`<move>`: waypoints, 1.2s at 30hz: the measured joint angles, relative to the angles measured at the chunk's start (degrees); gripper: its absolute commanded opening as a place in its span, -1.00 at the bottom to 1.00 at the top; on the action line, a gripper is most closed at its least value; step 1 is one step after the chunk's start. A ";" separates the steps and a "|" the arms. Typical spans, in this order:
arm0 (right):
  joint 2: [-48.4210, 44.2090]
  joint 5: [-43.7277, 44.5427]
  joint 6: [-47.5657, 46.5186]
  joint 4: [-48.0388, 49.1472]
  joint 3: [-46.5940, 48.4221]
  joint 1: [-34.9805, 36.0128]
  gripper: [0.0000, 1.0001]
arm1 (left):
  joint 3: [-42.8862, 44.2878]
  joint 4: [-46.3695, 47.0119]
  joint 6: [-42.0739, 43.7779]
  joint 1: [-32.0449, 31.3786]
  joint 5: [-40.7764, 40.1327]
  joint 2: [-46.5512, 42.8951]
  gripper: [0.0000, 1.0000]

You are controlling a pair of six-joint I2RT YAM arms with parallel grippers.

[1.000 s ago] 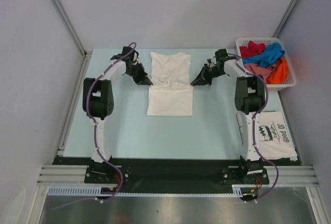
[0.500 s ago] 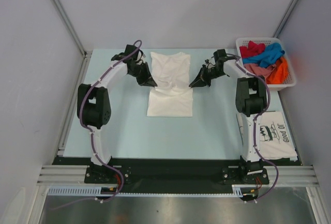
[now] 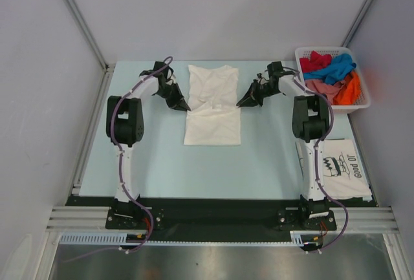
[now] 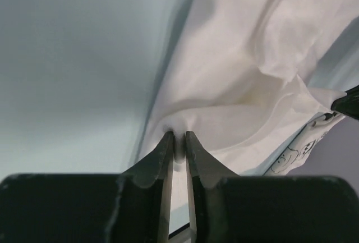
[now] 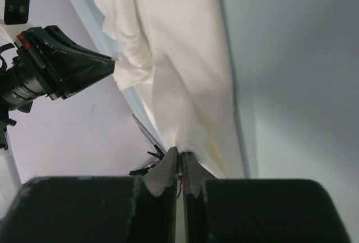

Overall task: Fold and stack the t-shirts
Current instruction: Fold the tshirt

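Table (image 3: 149, 154): left hand (image 3: 186, 107), right hand (image 3: 239, 104) pinch white t-shirt (image 3: 212, 125).

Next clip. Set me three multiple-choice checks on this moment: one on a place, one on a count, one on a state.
1. Where does the printed t-shirt lie?
A) far left corner
B) near right, beside the right arm's base
C) hanging in the air

2. How many t-shirts lie outside the basket?
A) none
B) four
C) two

3. How do the left claw and right claw stand?
A) nearly closed on the side edges of the plain white t-shirt
B) wide open, clear of any cloth
C) gripping the basket

Answers:
1 B: the top view shows it flat by that base.
2 C: only the printed and the plain white one lie outside it.
3 A: each wrist view shows white cloth nipped at narrow fingertips.
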 measured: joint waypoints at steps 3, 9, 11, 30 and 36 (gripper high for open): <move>3.89 0.02 0.20 0.17 3.41 -0.59 -0.63 | 2.54 -0.39 0.68 1.07 -0.13 2.32 -0.12; 9.64 2.16 0.00 -1.84 12.90 -1.77 -0.37 | 7.91 -2.25 2.51 2.10 -5.05 2.32 0.07; 9.81 3.98 -0.31 -3.23 15.43 -2.32 -0.29 | 8.11 -2.38 3.02 2.14 -6.60 0.96 0.08; -16.20 17.35 1.84 8.33 -16.04 11.82 -0.97 | -20.61 16.96 1.79 -12.07 3.15 -15.26 -0.31; -9.70 17.16 6.27 14.84 -15.98 13.14 -1.00 | -19.47 19.54 1.68 -10.29 2.84 -9.03 -0.28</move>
